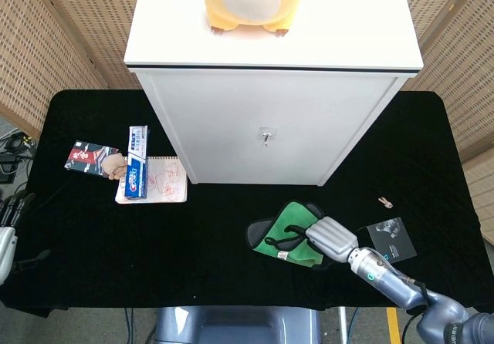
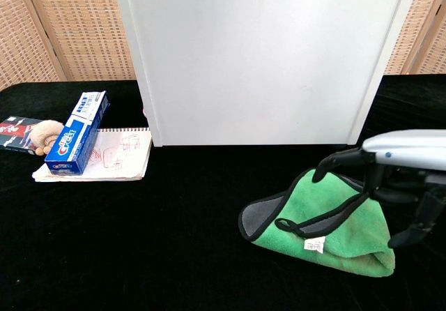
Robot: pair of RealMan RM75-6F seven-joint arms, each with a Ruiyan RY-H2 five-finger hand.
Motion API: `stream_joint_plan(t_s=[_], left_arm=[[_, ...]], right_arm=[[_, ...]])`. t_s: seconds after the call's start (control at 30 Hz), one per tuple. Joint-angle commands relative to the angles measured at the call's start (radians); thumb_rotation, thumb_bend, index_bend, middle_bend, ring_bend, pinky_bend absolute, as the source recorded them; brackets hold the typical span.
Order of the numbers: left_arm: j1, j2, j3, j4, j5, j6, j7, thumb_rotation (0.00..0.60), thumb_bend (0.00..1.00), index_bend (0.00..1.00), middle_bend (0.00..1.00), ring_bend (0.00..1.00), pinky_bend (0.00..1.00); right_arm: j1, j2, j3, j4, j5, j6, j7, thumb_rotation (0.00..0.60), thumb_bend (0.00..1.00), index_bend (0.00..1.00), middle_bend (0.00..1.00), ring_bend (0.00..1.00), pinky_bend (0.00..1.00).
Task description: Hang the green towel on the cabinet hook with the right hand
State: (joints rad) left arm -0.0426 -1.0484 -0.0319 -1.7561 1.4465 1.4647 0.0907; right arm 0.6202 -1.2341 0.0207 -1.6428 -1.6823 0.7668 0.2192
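The green towel (image 1: 292, 230) with black trim lies crumpled on the black table in front of the white cabinet (image 1: 270, 128); its black loop (image 2: 306, 224) lies on top. The small metal hook (image 1: 265, 136) sits on the cabinet's front face. My right hand (image 1: 330, 237) hovers over the towel's right side, palm down. In the chest view the right hand (image 2: 397, 168) has its dark fingers (image 2: 339, 162) spread above the towel (image 2: 306, 206), and no grip shows. My left hand (image 1: 8, 236) rests at the table's far left edge, fingers apart and holding nothing.
A yellow plush toy (image 1: 245, 1) sits on the cabinet top. A toothpaste box (image 1: 137, 171) lies on a notepad (image 1: 158, 183) at the left, beside a small packet (image 1: 89, 157). A black box (image 1: 392, 238) and a small clip (image 1: 384, 202) lie right of the towel.
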Motion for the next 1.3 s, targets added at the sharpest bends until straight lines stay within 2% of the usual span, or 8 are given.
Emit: stream_joint_plan(t_s=[0.03, 0.23, 0.63, 0.87, 0.97, 1.17, 1.3], left_arm=[[0.0, 0.0, 0.0, 0.001, -0.002, -0.001, -0.002, 0.6, 0.0, 0.0, 0.0, 0.0, 0.0], [0.0, 0.002, -0.001, 0.004, -0.007, -0.002, -0.011, 0.6, 0.0, 0.0, 0.0, 0.0, 0.0], [-0.004, 0.001, 0.001, 0.007, -0.008, -0.006, -0.012, 0.6, 0.0, 0.0, 0.0, 0.0, 0.0], [-0.006, -0.001, 0.0, 0.008, -0.011, -0.009, -0.01, 0.6, 0.0, 0.0, 0.0, 0.0, 0.0], [-0.007, -0.001, 0.0, 0.008, -0.012, -0.01, -0.009, 0.6, 0.0, 0.0, 0.0, 0.0, 0.0], [-0.006, 0.0, 0.0, 0.008, -0.014, -0.008, -0.011, 0.6, 0.0, 0.0, 0.0, 0.0, 0.0], [-0.008, 0.0, 0.0, 0.008, -0.014, -0.011, -0.011, 0.6, 0.0, 0.0, 0.0, 0.0, 0.0]], right_arm=[[0.035, -0.032, 0.007, 0.004, 0.052, -0.058, -0.018, 0.6, 0.31, 0.22, 0.95, 0.94, 1.0], [0.06, -0.085, 0.012, 0.05, 0.147, -0.134, -0.086, 0.6, 0.36, 0.22, 0.95, 0.94, 1.0], [0.077, -0.118, 0.007, 0.083, 0.307, -0.175, -0.229, 0.6, 0.37, 0.23, 0.95, 0.94, 1.0], [0.081, -0.133, -0.006, 0.084, 0.386, -0.172, -0.305, 0.6, 0.38, 0.32, 0.95, 0.94, 1.0], [0.079, -0.14, -0.009, 0.086, 0.399, -0.159, -0.32, 0.6, 0.4, 0.34, 0.95, 0.94, 1.0], [0.075, -0.16, -0.014, 0.098, 0.425, -0.14, -0.345, 0.6, 0.43, 0.43, 0.95, 0.94, 1.0], [0.073, -0.171, -0.017, 0.106, 0.433, -0.128, -0.349, 0.6, 0.48, 0.5, 0.95, 0.94, 1.0]])
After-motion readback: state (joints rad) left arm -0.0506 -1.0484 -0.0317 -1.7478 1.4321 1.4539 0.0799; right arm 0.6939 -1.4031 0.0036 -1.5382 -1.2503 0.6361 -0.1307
